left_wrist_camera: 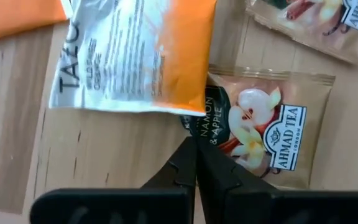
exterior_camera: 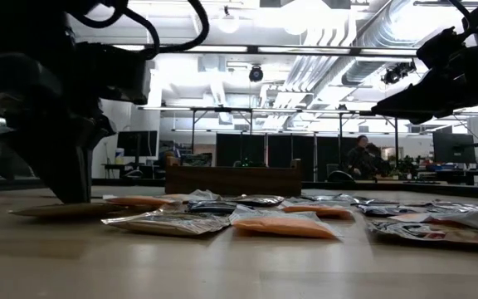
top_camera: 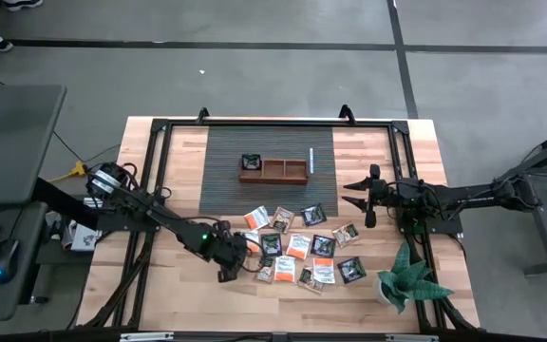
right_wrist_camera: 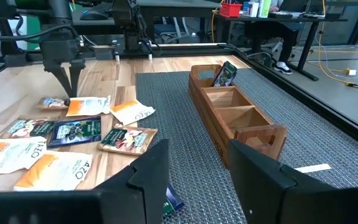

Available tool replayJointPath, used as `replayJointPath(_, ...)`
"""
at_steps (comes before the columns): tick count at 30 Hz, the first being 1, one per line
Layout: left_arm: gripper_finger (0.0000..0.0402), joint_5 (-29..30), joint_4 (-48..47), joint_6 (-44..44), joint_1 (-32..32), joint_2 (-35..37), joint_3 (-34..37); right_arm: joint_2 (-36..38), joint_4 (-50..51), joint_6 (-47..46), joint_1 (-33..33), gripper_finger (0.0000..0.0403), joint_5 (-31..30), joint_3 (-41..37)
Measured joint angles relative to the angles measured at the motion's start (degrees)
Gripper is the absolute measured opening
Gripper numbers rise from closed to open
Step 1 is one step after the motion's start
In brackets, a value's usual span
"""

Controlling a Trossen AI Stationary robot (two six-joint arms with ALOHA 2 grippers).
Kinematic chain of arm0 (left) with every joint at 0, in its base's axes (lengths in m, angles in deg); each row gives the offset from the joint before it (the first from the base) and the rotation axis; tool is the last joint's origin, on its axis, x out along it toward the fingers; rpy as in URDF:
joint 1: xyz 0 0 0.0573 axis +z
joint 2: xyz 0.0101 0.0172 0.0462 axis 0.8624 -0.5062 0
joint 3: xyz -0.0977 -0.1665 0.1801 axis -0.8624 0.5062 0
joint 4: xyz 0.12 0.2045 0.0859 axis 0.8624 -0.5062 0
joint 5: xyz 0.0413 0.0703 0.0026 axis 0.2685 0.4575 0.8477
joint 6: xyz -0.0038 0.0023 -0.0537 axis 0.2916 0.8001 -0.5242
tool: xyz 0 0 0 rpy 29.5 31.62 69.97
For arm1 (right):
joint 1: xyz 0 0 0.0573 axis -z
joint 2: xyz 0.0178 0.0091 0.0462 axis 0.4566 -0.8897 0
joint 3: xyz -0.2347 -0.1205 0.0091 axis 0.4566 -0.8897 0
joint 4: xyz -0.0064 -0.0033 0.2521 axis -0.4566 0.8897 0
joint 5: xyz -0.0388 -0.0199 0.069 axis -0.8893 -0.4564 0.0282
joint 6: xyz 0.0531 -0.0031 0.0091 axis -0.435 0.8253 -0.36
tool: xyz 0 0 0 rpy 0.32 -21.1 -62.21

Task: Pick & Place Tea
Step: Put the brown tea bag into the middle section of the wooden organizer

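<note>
From above I see my left gripper (top_camera: 236, 255) at the near-left edge of the tea sachets (top_camera: 298, 246) scattered before the wooden tray (top_camera: 273, 170), one sachet (top_camera: 251, 161) in its left compartment, left wrist shows fingers (left_wrist_camera: 185, 168) clenched on a cinnamon-apple sachet (left_wrist_camera: 260, 124), right wrist shows right gripper (right_wrist_camera: 194, 171) released beside the tray (right_wrist_camera: 241, 118).

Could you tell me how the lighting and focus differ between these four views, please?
Low view: bright ceiling lights leave the left gripper and right gripper as dark silhouettes, and the near sachets are soft. High view: even light, little shadow. Left wrist view: print on the beige sachet is sharp. Right wrist view: the wooden tray is clear, the near fingers blurred.
</note>
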State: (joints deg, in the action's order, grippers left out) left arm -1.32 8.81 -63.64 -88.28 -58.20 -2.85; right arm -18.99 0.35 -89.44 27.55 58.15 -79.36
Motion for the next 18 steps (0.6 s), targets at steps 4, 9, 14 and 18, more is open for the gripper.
replayJointPath(4, 0.0, -1.99, -5.69, -1.59, -0.16, 2.7, 0.19, 0.0, 0.0, 0.0, 0.0, 0.0162, 0.0, -0.01)
replayJointPath(9, 0.0, -1.05, -14.53, -2.7, -0.22, 7.81, 0.9, 0.0, 0.0, 0.02, 0.0, 0.0157, 0.0, -0.02)
replayJointPath(14, 0.0, 1.41, -18.72, -2.68, -0.22, 13.93, 0.59, 0.0, -0.25, 0.02, 0.0, 0.0158, 0.0, -0.01)
replayJointPath(18, 0.0, 6.78, -24.4, -2.57, 0.17, 18.08, -0.86, -0.02, -0.22, 0.02, 0.0, 0.0162, 0.0, -0.02)
